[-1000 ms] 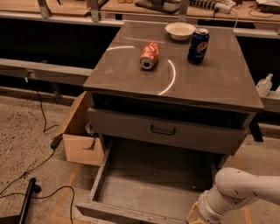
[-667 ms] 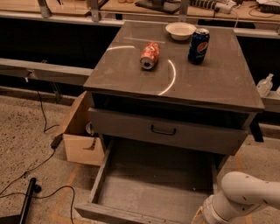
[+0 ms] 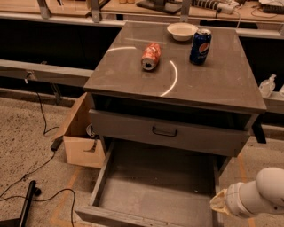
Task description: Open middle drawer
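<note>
A grey metal cabinet (image 3: 222,84) stands on a speckled concrete floor (image 3: 26,128) marked with orange tape lines (image 3: 66,190), and a curved streak of light (image 3: 171,80) reflects off its top. An open cardboard box (image 3: 77,142) sits on the floor just beside the cabinet's left side, with black cables (image 3: 42,115) trailing nearby. Behind runs a long wooden workbench (image 3: 66,6), dark underneath, with a grey rail (image 3: 44,73) in front.

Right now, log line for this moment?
middle drawer: pulled wide open | arm: lower right, beside drawer | pincer: in view
</note>
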Tool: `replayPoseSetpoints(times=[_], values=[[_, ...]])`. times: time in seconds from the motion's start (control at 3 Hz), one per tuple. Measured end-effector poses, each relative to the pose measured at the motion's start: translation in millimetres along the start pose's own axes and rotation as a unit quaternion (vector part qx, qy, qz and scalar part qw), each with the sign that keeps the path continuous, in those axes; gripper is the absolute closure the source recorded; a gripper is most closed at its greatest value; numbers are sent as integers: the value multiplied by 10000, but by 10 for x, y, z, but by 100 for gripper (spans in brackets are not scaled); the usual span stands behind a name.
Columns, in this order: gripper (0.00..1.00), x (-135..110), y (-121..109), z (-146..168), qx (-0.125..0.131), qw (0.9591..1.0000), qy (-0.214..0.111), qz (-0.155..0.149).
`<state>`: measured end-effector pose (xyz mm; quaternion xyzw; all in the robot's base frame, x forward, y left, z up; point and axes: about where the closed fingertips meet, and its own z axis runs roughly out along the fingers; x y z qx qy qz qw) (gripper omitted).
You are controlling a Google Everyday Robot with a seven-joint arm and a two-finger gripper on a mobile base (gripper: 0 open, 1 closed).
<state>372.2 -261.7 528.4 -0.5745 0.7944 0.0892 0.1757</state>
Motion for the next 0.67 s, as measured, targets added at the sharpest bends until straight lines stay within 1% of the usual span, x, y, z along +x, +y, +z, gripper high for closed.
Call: replayPoseSetpoints(times=[0.33, 0.67], values=[[74, 256, -424, -583, 784, 9952, 576, 78], [51, 255, -384, -524, 720, 9958, 540, 158]])
